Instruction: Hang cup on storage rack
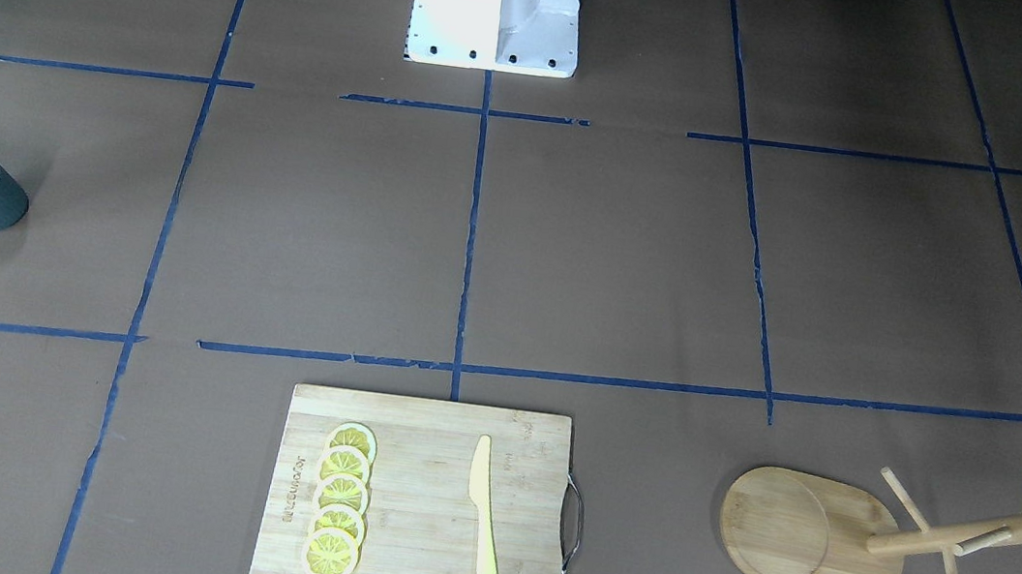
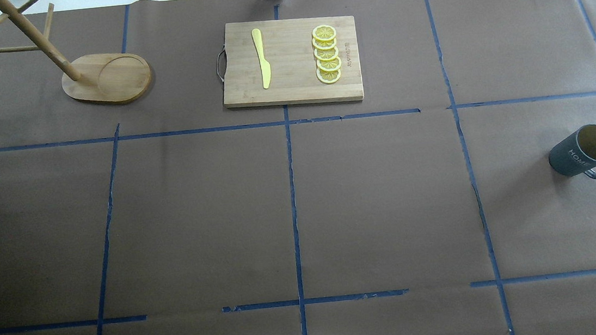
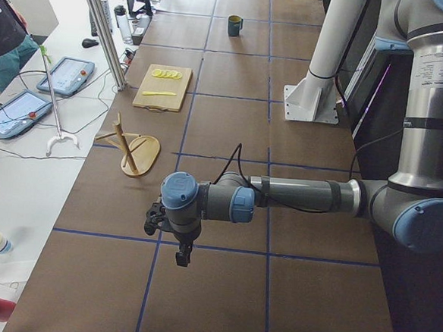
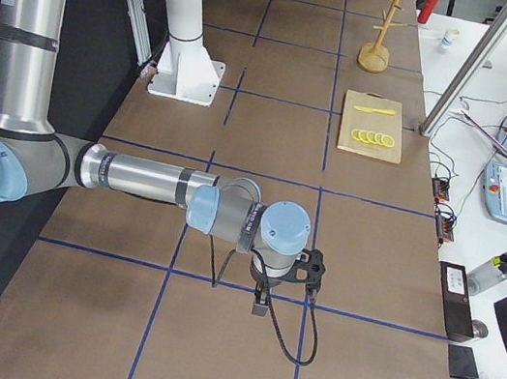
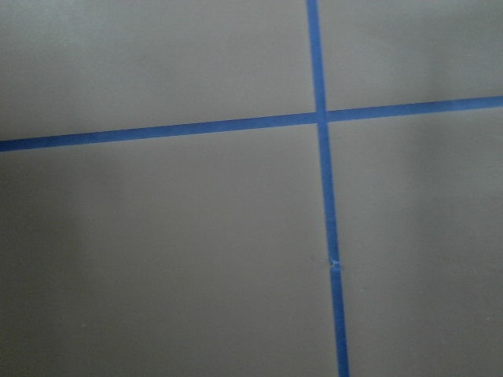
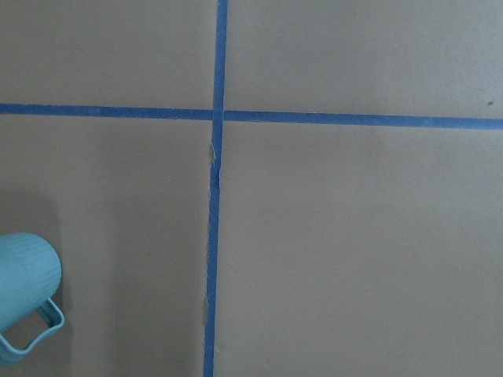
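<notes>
A: Where is the cup (image 2: 583, 151)?
B: Upright on the robot's right, well apart from the storage rack (image 2: 106, 79) at far left. Nothing holds it, so step 1, the reach, seems pending.
A: The 2 grippers?
B: The right gripper (image 4: 260, 301) and left gripper (image 3: 184, 256) hang above the table; whether their fingers are apart cannot be told. The right one should approach the cup.

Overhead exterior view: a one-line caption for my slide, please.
Cup upright at right, storage rack far left, cutting board with lemon slices between.
</notes>
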Controlling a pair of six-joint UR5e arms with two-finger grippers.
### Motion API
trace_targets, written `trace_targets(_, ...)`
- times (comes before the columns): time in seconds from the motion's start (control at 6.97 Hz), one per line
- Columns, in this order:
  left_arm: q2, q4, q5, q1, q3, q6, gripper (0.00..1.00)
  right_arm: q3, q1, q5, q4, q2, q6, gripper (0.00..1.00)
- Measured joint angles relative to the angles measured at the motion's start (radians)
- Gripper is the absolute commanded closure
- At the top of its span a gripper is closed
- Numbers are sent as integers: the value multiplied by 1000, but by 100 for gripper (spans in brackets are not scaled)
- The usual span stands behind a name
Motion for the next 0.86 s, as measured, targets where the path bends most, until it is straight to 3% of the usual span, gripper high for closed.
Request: trace_targets(0.86, 4, 1, -4, 0, -1, -1, 0, 6, 1, 2, 0, 1, 19, 0)
